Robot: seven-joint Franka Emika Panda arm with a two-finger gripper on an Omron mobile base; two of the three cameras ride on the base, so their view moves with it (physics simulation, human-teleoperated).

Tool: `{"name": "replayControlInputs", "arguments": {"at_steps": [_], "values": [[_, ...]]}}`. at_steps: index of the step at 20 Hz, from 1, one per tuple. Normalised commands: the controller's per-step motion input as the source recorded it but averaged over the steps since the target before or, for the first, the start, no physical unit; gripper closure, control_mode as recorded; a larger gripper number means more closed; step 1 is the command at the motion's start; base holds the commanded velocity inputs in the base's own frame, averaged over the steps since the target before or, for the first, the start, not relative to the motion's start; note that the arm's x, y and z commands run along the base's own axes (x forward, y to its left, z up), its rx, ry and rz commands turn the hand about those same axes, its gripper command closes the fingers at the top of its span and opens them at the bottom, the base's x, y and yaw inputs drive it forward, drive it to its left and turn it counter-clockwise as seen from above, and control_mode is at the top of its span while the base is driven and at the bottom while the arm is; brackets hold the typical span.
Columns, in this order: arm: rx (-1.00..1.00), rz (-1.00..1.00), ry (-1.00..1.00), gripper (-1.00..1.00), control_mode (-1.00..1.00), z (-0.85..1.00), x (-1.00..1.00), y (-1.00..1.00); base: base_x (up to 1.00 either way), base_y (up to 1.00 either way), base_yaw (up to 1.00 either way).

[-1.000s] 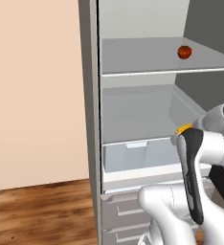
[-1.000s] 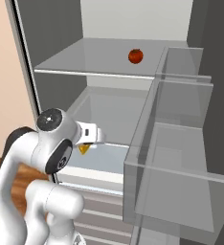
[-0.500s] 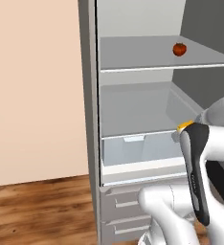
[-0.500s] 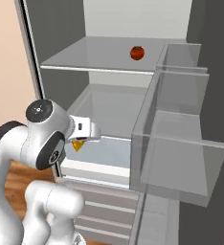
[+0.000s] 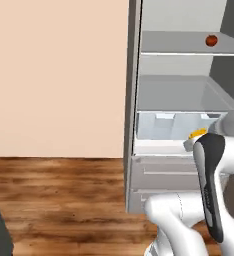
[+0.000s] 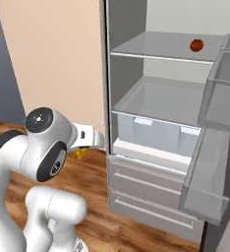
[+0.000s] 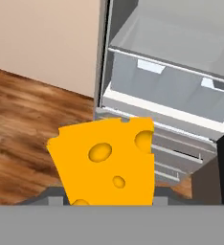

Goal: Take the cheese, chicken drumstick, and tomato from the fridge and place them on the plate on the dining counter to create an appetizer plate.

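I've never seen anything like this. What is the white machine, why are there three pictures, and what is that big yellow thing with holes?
The white machine is a robot arm on a driving base, in a computer-drawn kitchen. Two pictures come from cameras on the base, looking past the arm from its left and its right. The third comes from a camera on the robot's hand, so it sees whatever the hand carries up close.

The yellow thing is a wedge of cheese, held in the gripper. It looks huge there because the camera sits right behind it; in the base views it is a small yellow bit at the end of the arm.

Ahead stands an open fridge with grey shelves and a pale drawer. A red tomato sits on the upper shelf. Below is a wooden floor.
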Motion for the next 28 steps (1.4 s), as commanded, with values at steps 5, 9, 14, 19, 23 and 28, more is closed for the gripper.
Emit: {"name": "replayControlInputs", "arguments": {"at_steps": [5,9,14,19,23,28], "values": [[0.00,0.00,0.00,1.00,1.00,0.00,0.00,0.00,-0.36,0.71,0.75],[0.00,0.00,0.00,1.00,1.00,0.00,0.00,0.00,-0.36,0.87,0.74],[0.00,0.00,0.00,1.00,1.00,0.00,0.00,0.00,-0.47,0.92,0.71],[0.00,0.00,0.00,1.00,1.00,0.00,0.00,0.00,-0.41,1.00,0.67],[0.00,0.00,0.00,1.00,1.00,0.00,0.00,0.00,-0.14,1.00,0.59],[0.00,0.00,0.00,1.00,1.00,0.00,0.00,0.00,0.30,0.89,0.50]]}}
